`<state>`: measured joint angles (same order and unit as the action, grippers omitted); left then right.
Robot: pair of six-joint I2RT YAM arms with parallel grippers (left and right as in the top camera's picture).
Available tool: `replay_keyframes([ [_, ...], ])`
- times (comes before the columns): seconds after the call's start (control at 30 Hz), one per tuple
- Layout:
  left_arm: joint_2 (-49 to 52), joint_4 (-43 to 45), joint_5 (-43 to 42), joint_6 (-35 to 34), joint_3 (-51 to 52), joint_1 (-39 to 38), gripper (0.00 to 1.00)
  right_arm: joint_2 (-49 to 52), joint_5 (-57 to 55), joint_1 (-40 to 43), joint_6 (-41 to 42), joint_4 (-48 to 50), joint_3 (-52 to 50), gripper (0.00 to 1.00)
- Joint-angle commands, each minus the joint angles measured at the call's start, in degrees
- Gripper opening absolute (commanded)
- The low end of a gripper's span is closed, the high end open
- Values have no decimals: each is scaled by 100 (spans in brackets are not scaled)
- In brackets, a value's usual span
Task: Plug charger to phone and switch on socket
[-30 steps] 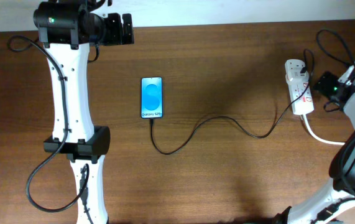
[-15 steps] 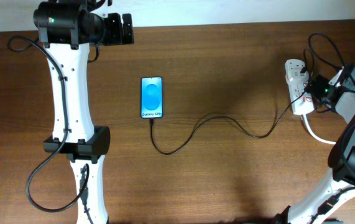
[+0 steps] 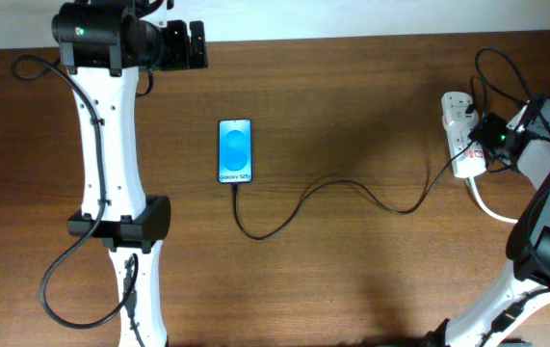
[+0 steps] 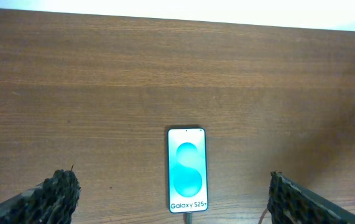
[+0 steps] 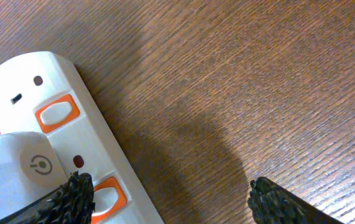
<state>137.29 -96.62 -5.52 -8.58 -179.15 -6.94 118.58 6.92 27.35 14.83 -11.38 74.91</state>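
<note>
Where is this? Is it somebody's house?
Probably a robot lab or workshop: a left arm and a right arm stand at a wooden table, with a phone, its charger and a socket laid out.

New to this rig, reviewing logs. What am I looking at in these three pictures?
Two robot arms work at a wooden table, each ending in a two-finger gripper. The wide picture looks straight down; the other two come from cameras on the wrists, so the dark nubs in their bottom corners are that arm's own fingers. On the table lie a phone with a lit blue screen and a thin black cable running from its bottom edge to a white power strip. The left gripper is open, well away from the phone. The right gripper is open at the strip, one finger beside an orange switch. Nothing is held.
</note>
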Motion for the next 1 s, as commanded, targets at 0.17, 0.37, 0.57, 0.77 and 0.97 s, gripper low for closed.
replay_keyframes([
  [0.17, -103, 2, 46, 37, 13, 35, 99, 107, 212, -197, -107, -387, -48, 83],
  [0.37, -103, 2, 46, 37, 13, 35, 99, 107, 210, -197, -243, -428, -212, 82],
  [0.57, -103, 2, 46, 37, 13, 35, 100, 109, 9, -422, -734, -490, -304, 82],
  [0.77, -103, 2, 46, 37, 13, 35, 99, -225, -529, -120, -734, -1392, 566, 90],
  [0.97, -103, 2, 44, 37, 13, 35, 99, -1668, -409, 35, -909, -3814, 2404, 91],
])
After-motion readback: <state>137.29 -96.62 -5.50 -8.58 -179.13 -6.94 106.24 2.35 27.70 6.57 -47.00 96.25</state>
